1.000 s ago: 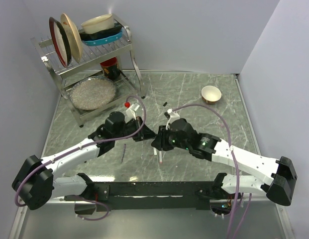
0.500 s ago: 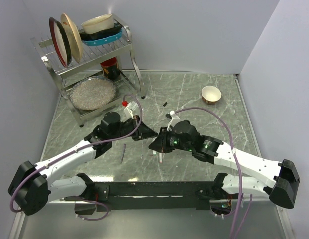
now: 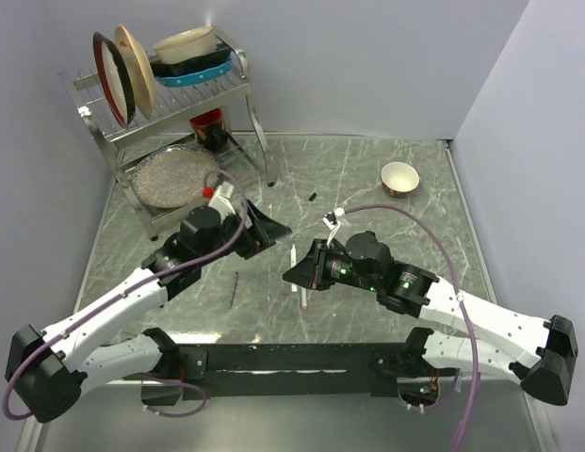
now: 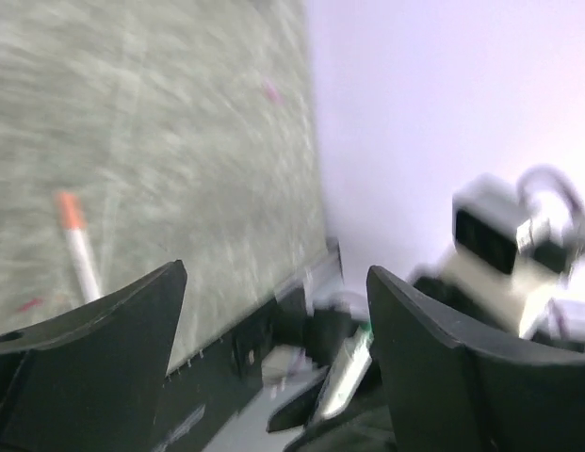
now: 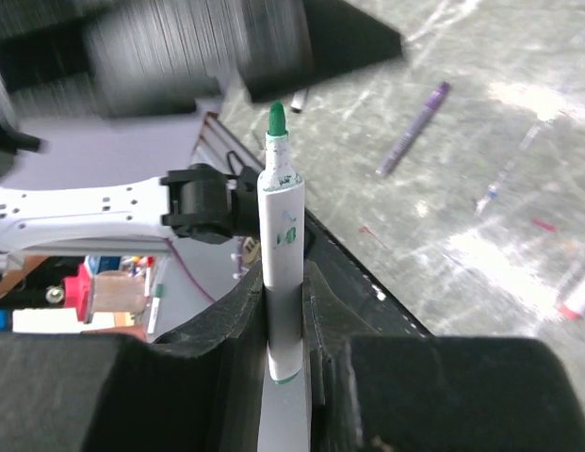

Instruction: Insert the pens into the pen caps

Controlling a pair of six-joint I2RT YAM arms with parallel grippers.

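My right gripper (image 5: 283,273) is shut on a white-barrelled pen (image 5: 278,235), which stands upright with its green tip bare. In the top view this gripper (image 3: 300,271) is at the table's middle, and the pen (image 3: 293,256) sticks out of it. My left gripper (image 3: 273,229) hangs open and empty to the upper left of it, apart from the pen. The left wrist view is blurred and shows the wide gap of the gripper (image 4: 275,282). A second pen (image 4: 77,245) with a red-orange end lies on the table (image 3: 300,297). A small black cap (image 3: 312,197) lies farther back.
A metal dish rack (image 3: 94,108) with plates and bowls stands at the back left, with a glass plate (image 3: 174,176) on its lower shelf. A small bowl (image 3: 399,177) sits at the back right. A thin purple stick (image 3: 234,287) lies left of centre on the marble top.
My left gripper was shut close against the right gripper. It has opened and drawn back toward the upper left. The right gripper has kept its hold on the green pen.
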